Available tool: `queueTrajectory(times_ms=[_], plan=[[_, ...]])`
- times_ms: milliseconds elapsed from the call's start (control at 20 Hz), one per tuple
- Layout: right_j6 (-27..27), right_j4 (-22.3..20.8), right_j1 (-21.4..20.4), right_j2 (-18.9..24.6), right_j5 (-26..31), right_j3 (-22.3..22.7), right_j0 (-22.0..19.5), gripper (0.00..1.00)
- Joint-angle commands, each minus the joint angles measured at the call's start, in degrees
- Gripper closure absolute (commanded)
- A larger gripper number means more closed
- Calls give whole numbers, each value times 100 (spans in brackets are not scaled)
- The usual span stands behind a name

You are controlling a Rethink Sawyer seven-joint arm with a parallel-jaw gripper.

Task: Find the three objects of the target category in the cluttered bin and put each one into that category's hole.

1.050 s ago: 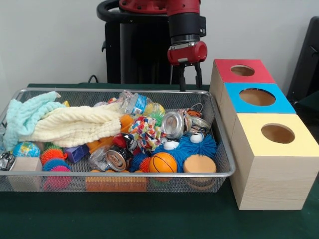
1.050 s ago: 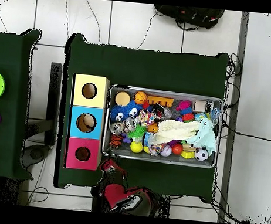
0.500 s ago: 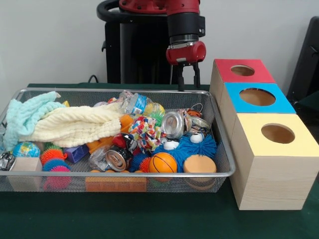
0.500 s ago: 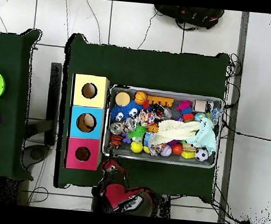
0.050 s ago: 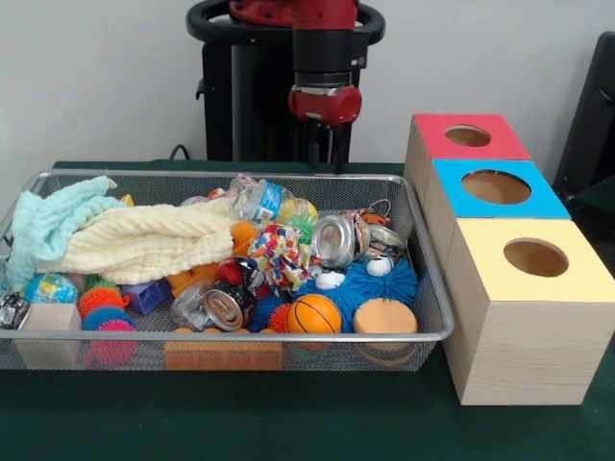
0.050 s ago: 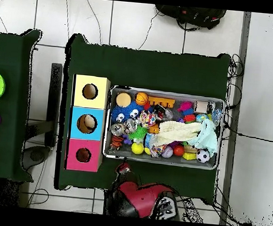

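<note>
Wire mesh is what worries me most: the bin [image 5: 288,337] has a raised rim, and my gripper [image 5: 325,158] hangs just above its far edge, at about 1 o'clock from the bin's middle in the front view. Its two fingers show apart to that camera, so I can tell that it is open, and I see nothing held. The target category is not marked anywhere, so the three objects sit somewhere in the heap, unpicked as far as I can judge. A descent from here could catch the rim. The cream cloth [image 5: 144,245] at the bin's 9 o'clock side covers toys, and lifting it may drag neighbours over the wall. The crushed silver can [image 5: 334,240] leans on other clutter and would likely slip or roll. The basketball [image 5: 313,313], at 5 o'clock against the near wall, leaves little room to close around it. The front view gives heights: how the pile is stacked, and the red box [image 5: 500,144], blue box [image 5: 538,197] and yellow box [image 5: 567,274] at 3 o'clock. The overhead view shows instead that my gripper [image 6: 122,167] is outside the bin [image 6: 161,162], toward its 7 o'clock corner, and lets me look straight down the holes.
</note>
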Motion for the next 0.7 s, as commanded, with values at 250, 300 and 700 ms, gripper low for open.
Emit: queueTrajectory(times_ms=[250,300,700], plan=[[-571,-128,-463,1486,1294,-63,-678,0],[-577,-117,-493,1536,1346,-60,-707,0],[-824,504,-1127,2571,2368,247,-1401,0]])
